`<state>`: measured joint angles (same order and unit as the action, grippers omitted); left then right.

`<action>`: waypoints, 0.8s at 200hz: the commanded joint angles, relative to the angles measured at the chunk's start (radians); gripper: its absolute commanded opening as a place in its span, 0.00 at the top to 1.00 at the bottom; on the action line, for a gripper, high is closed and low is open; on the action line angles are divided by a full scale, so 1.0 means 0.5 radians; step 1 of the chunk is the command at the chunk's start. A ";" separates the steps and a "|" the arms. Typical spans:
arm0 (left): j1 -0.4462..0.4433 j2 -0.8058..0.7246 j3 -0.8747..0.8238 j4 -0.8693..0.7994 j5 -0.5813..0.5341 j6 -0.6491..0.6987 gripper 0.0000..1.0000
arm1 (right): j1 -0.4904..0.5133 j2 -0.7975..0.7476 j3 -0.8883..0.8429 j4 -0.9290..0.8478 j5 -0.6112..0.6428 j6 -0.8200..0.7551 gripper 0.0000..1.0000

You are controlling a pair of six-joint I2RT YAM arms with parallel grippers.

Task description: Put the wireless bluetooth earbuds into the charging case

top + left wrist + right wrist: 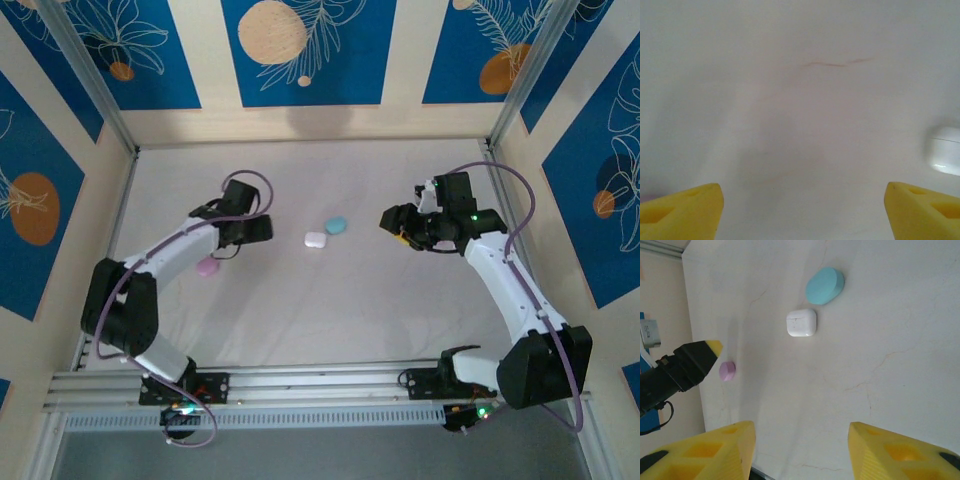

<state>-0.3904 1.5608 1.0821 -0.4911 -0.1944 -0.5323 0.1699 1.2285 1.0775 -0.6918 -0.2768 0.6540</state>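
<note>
Squarely mid-table, the white charging case (316,240) lies shut, the light blue case (336,225) just beside it. My left gripper (802,202) hangs near them, jaws spread wide and empty; my right gripper (801,440), opposite, stands parted too, gripping nothing. A pink case (207,266) lies just beside my left arm (165,250).

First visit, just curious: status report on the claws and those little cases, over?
Left gripper open, empty. Right gripper open, empty. White case and blue case shut, close but apart, between them; pink case farther left. Nothing blocking.
</note>
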 commanded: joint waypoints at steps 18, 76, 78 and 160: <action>0.248 -0.066 -0.167 -0.321 -0.328 -0.179 0.08 | 0.002 0.022 0.025 0.029 -0.094 -0.044 0.47; 0.444 -0.047 -0.294 -0.251 -0.156 -0.256 0.03 | 0.004 0.025 0.008 0.033 -0.102 -0.041 0.47; 0.448 -0.043 -0.294 -0.245 -0.151 -0.257 0.03 | 0.002 0.025 0.008 0.034 -0.100 -0.041 0.47; 0.470 0.105 -0.314 -0.152 -0.134 -0.486 0.08 | 0.007 0.019 0.002 0.014 -0.107 -0.035 0.47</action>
<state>-0.1730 1.6009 0.9421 -0.5812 -0.2588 -0.7216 0.1699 1.2461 1.0775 -0.6724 -0.3042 0.6472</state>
